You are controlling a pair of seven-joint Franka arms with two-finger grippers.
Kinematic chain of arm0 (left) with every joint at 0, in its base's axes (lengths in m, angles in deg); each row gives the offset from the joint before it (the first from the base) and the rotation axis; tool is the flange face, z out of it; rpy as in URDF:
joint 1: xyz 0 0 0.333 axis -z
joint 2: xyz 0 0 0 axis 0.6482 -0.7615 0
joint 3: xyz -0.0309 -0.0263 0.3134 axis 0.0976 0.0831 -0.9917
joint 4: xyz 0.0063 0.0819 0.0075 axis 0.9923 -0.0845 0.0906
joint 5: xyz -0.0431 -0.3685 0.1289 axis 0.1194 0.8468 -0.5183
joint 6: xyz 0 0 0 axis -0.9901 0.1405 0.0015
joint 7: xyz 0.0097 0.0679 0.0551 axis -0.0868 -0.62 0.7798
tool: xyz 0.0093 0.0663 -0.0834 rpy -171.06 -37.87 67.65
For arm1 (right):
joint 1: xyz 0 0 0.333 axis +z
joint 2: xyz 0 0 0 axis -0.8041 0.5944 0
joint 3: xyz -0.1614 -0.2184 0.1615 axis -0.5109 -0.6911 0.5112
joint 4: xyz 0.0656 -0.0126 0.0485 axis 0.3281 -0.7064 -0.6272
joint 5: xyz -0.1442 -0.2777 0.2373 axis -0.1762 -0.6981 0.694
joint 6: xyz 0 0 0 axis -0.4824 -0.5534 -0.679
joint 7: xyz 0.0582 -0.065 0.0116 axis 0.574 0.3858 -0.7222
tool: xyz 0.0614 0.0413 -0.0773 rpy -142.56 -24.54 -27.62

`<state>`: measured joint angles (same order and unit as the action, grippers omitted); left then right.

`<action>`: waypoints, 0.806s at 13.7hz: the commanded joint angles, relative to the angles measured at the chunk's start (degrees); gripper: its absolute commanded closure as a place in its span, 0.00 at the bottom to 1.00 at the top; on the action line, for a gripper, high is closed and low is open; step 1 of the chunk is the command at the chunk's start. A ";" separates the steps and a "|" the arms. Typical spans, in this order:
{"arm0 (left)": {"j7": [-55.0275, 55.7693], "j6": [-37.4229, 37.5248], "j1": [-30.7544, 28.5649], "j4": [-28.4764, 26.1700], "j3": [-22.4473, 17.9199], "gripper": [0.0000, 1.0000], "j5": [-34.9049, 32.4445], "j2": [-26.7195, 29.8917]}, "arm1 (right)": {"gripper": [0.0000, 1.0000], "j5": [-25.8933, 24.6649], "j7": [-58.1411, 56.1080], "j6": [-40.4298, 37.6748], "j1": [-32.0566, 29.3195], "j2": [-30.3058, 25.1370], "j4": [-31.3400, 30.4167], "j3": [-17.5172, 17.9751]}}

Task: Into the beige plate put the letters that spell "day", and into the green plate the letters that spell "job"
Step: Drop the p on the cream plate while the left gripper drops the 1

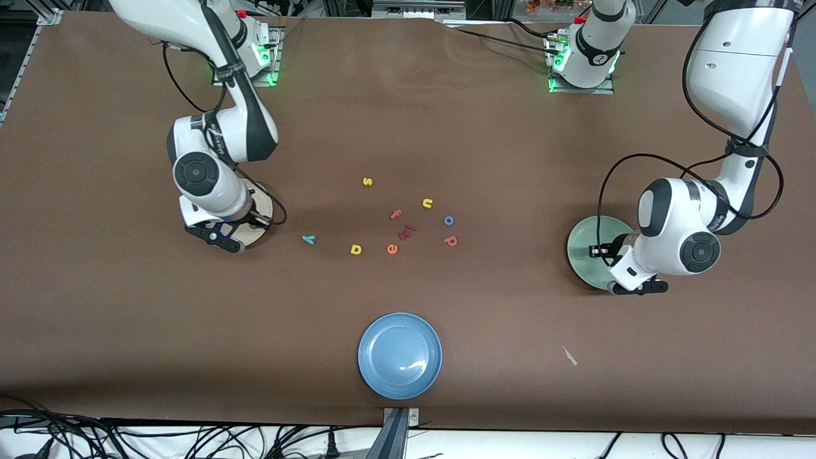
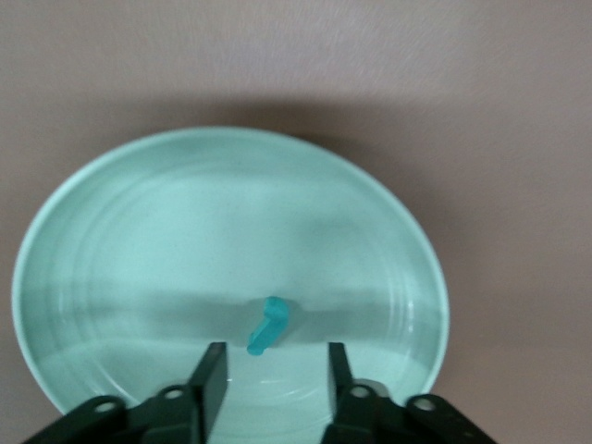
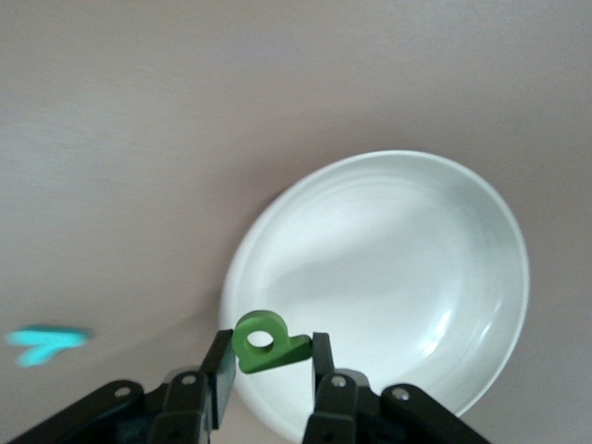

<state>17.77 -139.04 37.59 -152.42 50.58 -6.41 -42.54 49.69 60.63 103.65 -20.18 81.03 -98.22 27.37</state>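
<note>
While both arms hang over their plates, the scene reads:
Green plate (image 2: 111, 231): toward the left arm's end of the desk, teal "j" (image 2: 269, 326) lying in it.
Beige plate (image 3: 435, 231): toward the right arm's end.
Left gripper (image 2: 271, 375): over the green plate, fingers parted, gripping nothing.
Right gripper (image 3: 268, 375): over the beige plate's rim, clamped on green "a" (image 3: 264, 341).
Mid-desk letters: teal "y" (image 1: 308, 240), yellow "d" (image 1: 356, 249), blue "o" (image 1: 449, 220), pinkish-red "b" (image 1: 451, 241).

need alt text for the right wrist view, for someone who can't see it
The right gripper holds a small green letter "a" between its fingers, over the rim of the beige plate on a brown table. A teal letter "y" lies on the table beside the plate.
</note>
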 commanded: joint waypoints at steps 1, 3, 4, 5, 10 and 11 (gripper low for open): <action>3.75 2.55 1.05 -0.22 1.93 0.00 -0.66 4.93 | 0.62 0.09 -5.14 6.84 0.49 -4.81 -10.73 -2.29; 11.72 2.65 1.14 1.09 6.76 0.00 -0.66 6.78 | 0.00 0.18 -5.59 6.76 0.49 -4.81 -11.01 -3.26; 17.33 2.56 1.40 2.32 9.13 0.00 -0.57 6.70 | 0.00 0.27 -5.50 5.97 0.49 -4.99 -10.75 -3.26; 21.65 2.39 1.58 3.12 11.68 0.00 -0.66 6.18 | 0.00 0.70 -5.50 4.57 0.49 -5.77 -10.14 -3.09; 33.90 -1.90 7.19 3.92 14.87 0.00 -0.66 4.86 | 0.00 2.54 -1.31 2.89 0.93 -3.34 0.20 3.83; 35.13 -2.70 8.34 3.92 14.87 0.00 -0.74 4.42 | 0.00 5.42 1.85 2.89 0.93 -1.32 3.98 6.03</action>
<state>49.81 -140.26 44.18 -149.61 65.56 -6.38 -36.86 51.69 58.58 108.24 -19.48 76.23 -101.07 30.10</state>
